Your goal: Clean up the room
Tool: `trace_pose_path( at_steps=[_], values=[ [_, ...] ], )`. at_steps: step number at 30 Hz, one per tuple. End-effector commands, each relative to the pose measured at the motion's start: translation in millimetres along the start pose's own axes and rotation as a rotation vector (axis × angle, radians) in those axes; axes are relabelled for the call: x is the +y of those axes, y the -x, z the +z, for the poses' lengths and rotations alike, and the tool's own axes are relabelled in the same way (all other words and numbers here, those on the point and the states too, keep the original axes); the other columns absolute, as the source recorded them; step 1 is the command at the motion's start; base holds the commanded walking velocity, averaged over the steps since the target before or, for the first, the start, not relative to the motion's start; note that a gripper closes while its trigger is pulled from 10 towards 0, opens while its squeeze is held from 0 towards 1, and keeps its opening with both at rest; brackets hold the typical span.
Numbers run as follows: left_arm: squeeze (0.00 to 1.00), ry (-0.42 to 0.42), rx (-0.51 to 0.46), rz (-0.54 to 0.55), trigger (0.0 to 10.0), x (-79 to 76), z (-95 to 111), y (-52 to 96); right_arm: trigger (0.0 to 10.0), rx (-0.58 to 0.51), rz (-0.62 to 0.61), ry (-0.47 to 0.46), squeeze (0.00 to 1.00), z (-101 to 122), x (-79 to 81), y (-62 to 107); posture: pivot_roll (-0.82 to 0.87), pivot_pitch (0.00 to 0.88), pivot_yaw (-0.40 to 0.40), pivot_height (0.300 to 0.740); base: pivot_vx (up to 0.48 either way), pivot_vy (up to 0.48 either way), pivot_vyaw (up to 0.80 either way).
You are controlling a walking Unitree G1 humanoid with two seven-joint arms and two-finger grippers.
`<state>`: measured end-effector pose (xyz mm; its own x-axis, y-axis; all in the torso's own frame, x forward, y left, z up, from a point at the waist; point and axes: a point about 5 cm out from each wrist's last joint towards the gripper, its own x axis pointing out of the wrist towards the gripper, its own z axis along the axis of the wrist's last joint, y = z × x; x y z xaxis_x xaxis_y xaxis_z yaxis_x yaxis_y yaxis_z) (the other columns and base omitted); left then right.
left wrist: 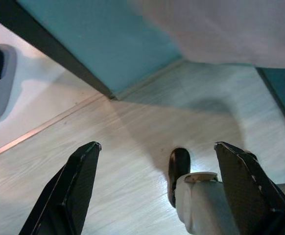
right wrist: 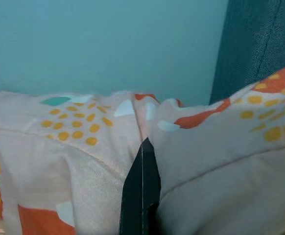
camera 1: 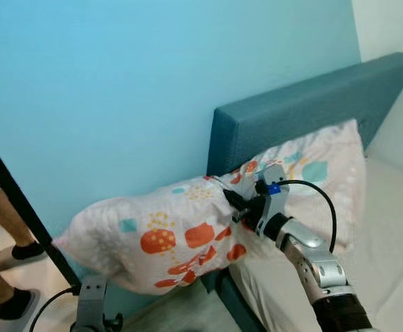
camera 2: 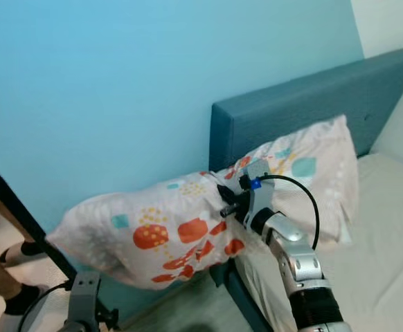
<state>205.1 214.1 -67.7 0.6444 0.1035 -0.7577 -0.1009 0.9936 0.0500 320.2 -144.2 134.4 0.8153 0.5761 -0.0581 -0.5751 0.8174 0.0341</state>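
Up at the head of the bed, the right claw [camera 1: 235,205] has its 2 black fingers pressed together on a fold of the long white fabric pillow printed with orange, yellow and teal shapes [camera 1: 181,238], pinching the cloth near the pillow's middle. From the right wrist view the fingers [right wrist: 141,196] show as a single dark wedge with the fabric bunched on both sides of them. The pillow lies slanted: its upper end, toward 2 o'clock, leans against the teal upholstered headboard [camera 1: 305,104], while its lower end sticks out past the corner of the bed toward 8 o'clock, hanging over the pale wood-look floor [left wrist: 132,147] in front of the light blue wall [camera 1: 118,90]. The white mattress [camera 1: 395,228] lies at 4 o'clock of the pillow, just beside it. The silver right arm [camera 1: 316,266] reaches in from 5 o'clock, a black cable looping over its wrist. The left claw [left wrist: 157,191] hangs well above the floor at 7 o'clock, its 2 fingers spread wide apart with nothing between them. A black slanted bar [camera 1: 21,214] crosses the left edge, and behind it stand a person's legs in dark socks and grey slippers [camera 1: 11,277].
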Motion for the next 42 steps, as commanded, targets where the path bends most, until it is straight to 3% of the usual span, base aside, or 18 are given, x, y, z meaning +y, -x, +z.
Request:
trace_pose_path(
  at_steps=[1,16,22,42],
  values=[
    [0.00,0.016,0.026,-0.005,10.0,-0.7,-7,1.0,10.0,-0.077,0.014,0.054,0.00,18,0.0,-2.0,0.01,0.000,-0.012,0.740,0.000,-0.472,0.00],
    [0.00,0.021,0.033,0.001,10.0,-0.7,-10,1.7,10.0,-0.046,-0.180,0.173,0.00,24,-30.0,-0.1,0.02,0.000,-0.013,0.740,0.000,-0.471,0.00],
    [0.00,0.023,0.038,0.029,10.0,2.6,-11,2.2,10.0,-0.038,-0.146,0.187,0.00,23,-26.1,-2.4,0.02,0.000,-0.016,0.740,0.000,-0.250,0.00],
    [0.00,0.012,0.049,0.037,10.0,3.0,-15,2.9,10.0,-0.040,0.019,0.226,0.00,22,-6.0,-7.7,0.02,0.000,-0.019,0.740,0.000,0.000,0.67]
  ],
)
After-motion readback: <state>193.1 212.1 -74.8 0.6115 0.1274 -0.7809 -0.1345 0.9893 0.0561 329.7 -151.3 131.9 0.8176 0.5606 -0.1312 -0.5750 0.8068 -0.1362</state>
